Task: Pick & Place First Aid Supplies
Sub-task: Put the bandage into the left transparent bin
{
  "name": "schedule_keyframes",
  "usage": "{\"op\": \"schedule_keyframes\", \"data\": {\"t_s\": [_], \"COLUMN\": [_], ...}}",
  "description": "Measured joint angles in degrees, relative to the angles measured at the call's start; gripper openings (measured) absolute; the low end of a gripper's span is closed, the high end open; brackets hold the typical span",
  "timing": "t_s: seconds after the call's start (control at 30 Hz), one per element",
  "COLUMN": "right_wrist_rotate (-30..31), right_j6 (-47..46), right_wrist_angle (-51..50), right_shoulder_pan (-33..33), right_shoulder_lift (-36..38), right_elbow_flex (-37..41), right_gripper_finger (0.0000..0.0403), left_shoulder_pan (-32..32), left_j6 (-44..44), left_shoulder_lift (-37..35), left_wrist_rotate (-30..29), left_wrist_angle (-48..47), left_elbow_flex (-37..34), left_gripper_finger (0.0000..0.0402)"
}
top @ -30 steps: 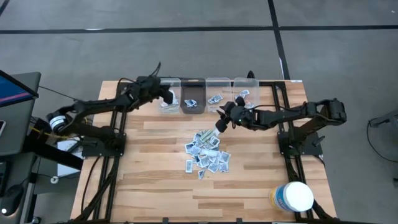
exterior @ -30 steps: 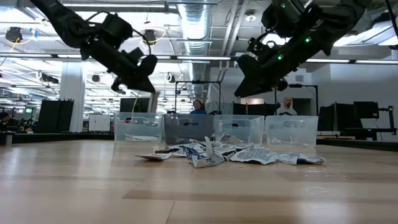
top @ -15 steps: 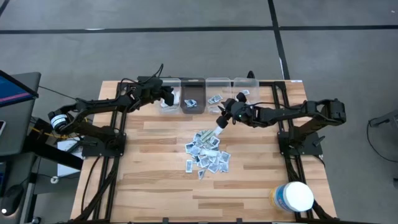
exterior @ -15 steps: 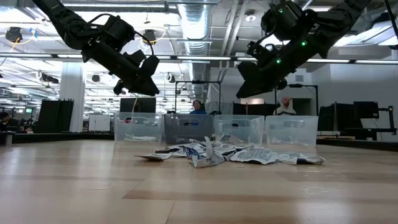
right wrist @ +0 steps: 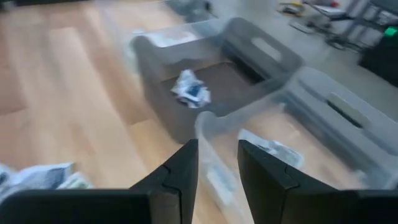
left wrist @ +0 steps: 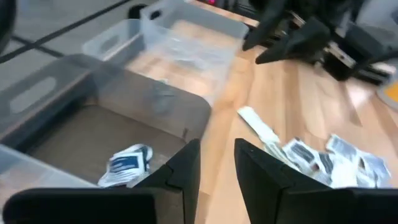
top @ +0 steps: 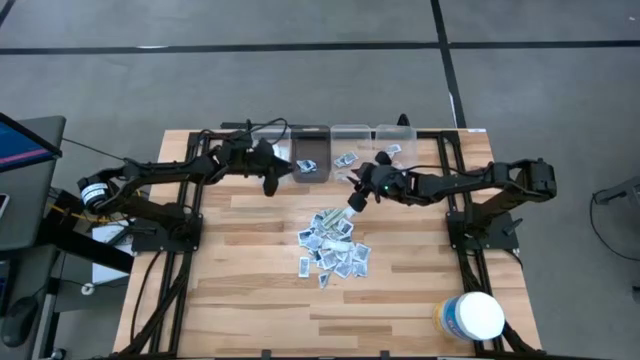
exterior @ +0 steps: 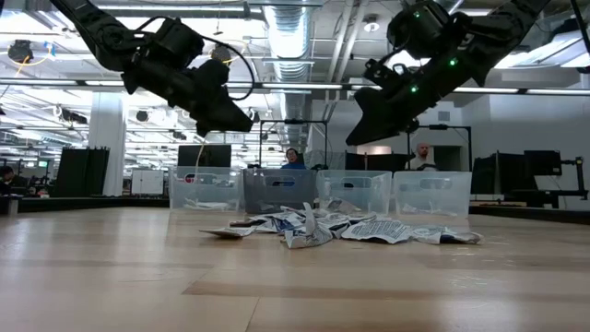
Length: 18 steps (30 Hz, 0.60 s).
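The first aid supplies lie as a loose pile of small white-grey packets [top: 335, 248] [exterior: 323, 226] mid-table, with a long pale strip [left wrist: 258, 127] flat at its far end. More packets sit in the bins at the far edge, one with blue print [left wrist: 127, 165] in the dark grey bin [top: 310, 160]. My left gripper [top: 272, 180] [exterior: 241, 124] hovers open and empty just near of the bins. My right gripper [top: 356, 196] [exterior: 359, 136] hovers open and empty above the pile's far end.
Four bins line the far edge: a clear one [top: 272, 135], the dark grey one, and two clear ones [top: 350, 135] [top: 393, 135] holding packets. A large white tub with a yellow label [top: 470, 318] stands at the near right corner. Bare wood lies left and near of the pile.
My left gripper has moved from above the leftmost clear bin toward the table's right and near side, and now hangs in front of the dark grey bin. My right gripper has stayed over the pile's far end. The packet my left gripper held is now in the leftmost clear bin; the pile has not moved.
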State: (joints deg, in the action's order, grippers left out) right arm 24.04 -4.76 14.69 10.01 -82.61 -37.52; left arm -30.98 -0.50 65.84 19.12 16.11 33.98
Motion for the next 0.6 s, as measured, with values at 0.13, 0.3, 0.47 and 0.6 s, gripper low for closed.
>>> {"op": "schedule_keyframes", "data": {"t_s": [0.13, 0.3, 0.47, 0.6], "right_wrist_rotate": [-3.7, -12.7, -18.9, -22.5], "right_j6": [5.1, 17.4, 22.8, 28.3], "right_wrist_angle": [0.9, 0.8, 0.6, 0.4], "right_shoulder_pan": [-0.6, 0.5, 0.8, 0.8], "right_shoulder_lift": [0.0, 0.0, -0.1, -3.0], "right_elbow_flex": [0.0, 0.0, 0.0, 0.0], "right_gripper_finger": [0.0107, 0.0107, 0.0107, 0.0107], "left_shoulder_pan": [0.6, 1.9, 3.8, 5.9], "left_j6": [0.6, 0.7, 0.7, 0.7], "left_shoulder_lift": [0.0, 0.0, 0.0, 0.0], "left_wrist_rotate": [1.5, 3.6, 3.9, 3.9], "left_wrist_angle": [-1.7, -7.2, -11.4, -12.1], "left_elbow_flex": [0.0, 0.0, 0.0, 0.0], "left_gripper_finger": [0.0096, 0.0096, 0.0096, 0.0096]}}
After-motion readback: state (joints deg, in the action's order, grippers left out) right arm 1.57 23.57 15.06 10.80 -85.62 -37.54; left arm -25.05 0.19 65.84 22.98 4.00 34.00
